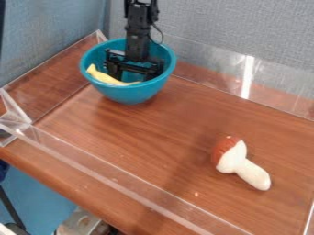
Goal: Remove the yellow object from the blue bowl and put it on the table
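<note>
The robot's black hand points down into the blue bowl, which sits near the back left corner of the desk. Its two fingers are spread apart, so it is not squeezing anything yet. It reaches in from above because the bowl is deep and the walls would block it from the side.

The yellow object lies at the bottom of the bowl, on the left side. It looks like a little toy banana. The hand sits behind it and the bowl's front rim hides part of it, so I cannot tell for sure if the fingers touch it or just hang close behind it. The fingers seem to be behind the banana, and they are likely so wide because they need room to go around it before they close.

The job looks like it is only starting, since the banana is inside the bowl and nothing is lifted.

A toy mushroom with a brown cap lies far off on the right side of the desk. It is not part of the job. There is plenty of bare wood between it and the bowl where the banana could be put down. Low clear walls run around the desk edge to keep things from rolling off.
</note>
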{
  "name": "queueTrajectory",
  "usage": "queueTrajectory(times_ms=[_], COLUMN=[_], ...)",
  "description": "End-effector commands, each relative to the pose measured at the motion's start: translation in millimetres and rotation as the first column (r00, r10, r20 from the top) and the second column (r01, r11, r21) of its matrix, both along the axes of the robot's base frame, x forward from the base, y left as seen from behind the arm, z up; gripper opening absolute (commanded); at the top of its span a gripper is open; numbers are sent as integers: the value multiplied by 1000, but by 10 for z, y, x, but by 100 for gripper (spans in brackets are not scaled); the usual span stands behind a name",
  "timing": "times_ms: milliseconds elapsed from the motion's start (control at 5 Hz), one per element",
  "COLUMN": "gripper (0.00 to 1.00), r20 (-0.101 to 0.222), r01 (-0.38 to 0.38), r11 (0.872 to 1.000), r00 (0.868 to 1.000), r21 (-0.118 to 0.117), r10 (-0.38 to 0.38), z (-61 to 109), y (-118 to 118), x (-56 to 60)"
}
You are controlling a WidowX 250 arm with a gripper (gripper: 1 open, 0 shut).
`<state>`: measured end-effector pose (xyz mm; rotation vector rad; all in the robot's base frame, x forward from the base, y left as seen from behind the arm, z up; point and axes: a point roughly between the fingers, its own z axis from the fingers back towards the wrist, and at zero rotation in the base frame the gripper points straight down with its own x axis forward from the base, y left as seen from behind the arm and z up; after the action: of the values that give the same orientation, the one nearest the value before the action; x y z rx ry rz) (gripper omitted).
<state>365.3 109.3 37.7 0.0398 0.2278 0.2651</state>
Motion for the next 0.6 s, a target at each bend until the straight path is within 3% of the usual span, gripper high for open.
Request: queueTrajectory(times_ms=[0,400], gripper=[100,100], r20=[89,82], r01=[14,4], r11=[999,999], r00=[996,997], r21=[30,32], r10=[-17,-7], z=[387,405], y=[-38,-25], x=[73,72])
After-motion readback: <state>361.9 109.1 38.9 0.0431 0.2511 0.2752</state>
